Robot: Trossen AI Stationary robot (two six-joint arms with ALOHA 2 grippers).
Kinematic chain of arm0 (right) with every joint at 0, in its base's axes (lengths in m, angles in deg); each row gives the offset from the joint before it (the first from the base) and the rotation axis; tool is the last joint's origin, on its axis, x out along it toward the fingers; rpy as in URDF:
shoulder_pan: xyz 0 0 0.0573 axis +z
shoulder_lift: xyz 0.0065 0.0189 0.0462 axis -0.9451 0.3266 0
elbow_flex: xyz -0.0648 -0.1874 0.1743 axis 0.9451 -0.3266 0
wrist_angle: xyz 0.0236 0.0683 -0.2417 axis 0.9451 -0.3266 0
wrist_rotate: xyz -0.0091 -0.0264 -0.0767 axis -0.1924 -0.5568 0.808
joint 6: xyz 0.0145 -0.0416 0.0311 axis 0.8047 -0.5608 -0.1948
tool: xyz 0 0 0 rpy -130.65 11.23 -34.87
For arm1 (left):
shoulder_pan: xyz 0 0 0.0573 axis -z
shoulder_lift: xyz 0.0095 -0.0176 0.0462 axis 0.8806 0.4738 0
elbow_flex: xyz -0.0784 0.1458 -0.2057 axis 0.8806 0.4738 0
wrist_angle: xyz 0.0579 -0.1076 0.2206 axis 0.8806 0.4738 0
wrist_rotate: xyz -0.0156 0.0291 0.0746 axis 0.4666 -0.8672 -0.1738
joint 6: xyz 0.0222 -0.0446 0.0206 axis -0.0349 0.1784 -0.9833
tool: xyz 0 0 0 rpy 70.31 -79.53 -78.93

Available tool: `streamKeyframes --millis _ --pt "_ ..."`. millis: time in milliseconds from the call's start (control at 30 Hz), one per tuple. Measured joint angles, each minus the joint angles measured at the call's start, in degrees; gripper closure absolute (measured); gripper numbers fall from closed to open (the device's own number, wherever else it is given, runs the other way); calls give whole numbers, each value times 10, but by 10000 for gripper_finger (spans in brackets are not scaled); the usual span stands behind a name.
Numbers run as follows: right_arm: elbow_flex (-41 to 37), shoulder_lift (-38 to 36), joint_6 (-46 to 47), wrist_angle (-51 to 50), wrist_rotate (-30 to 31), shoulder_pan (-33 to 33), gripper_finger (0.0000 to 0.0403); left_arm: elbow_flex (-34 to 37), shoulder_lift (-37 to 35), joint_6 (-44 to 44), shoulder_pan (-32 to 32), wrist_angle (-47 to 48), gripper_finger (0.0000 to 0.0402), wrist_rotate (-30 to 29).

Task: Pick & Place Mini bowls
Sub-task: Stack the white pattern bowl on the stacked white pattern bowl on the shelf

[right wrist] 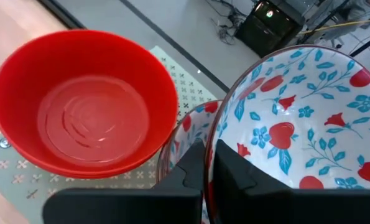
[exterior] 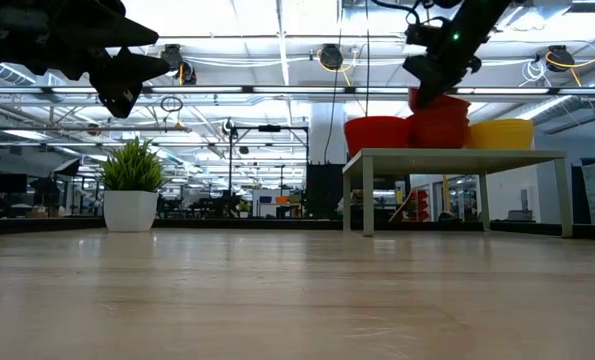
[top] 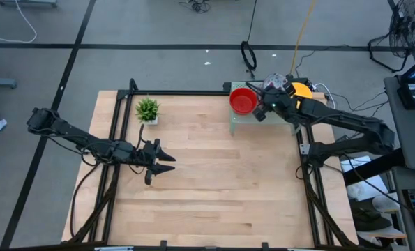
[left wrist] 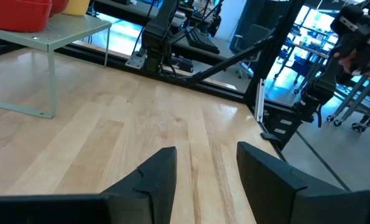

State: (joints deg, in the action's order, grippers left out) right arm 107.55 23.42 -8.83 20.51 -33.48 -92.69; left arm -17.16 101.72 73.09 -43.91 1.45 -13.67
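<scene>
Shelf point(top: 236, 123) | right gripper point(right wrist: 208, 163) pinches floral bowl point(right wrist: 309, 112) rim (red bowl point(right wrist: 85, 102) beside)

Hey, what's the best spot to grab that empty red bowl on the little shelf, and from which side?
Probably by the rim, from above. The red bowl sits upright and open on the shelf, so its thin wall is free for one finger inside and one outside. Take the edge facing away from the floral bowl, which the right gripper is pinching by its rim close beside it. The left gripper hangs open over the table.
</scene>
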Motion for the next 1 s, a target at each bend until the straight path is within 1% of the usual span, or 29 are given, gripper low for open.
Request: streamKeyframes --millis 200,467,1000 --pt "0 16 -2 0 1 0 395 0 0 0 0 0 229 0" --pt "0 18 -2 0 1 0 392 0 0 0 0 0 229 0" --pt "0 18 -3 1 3 0 346 0 0 0 0 0 229 0"
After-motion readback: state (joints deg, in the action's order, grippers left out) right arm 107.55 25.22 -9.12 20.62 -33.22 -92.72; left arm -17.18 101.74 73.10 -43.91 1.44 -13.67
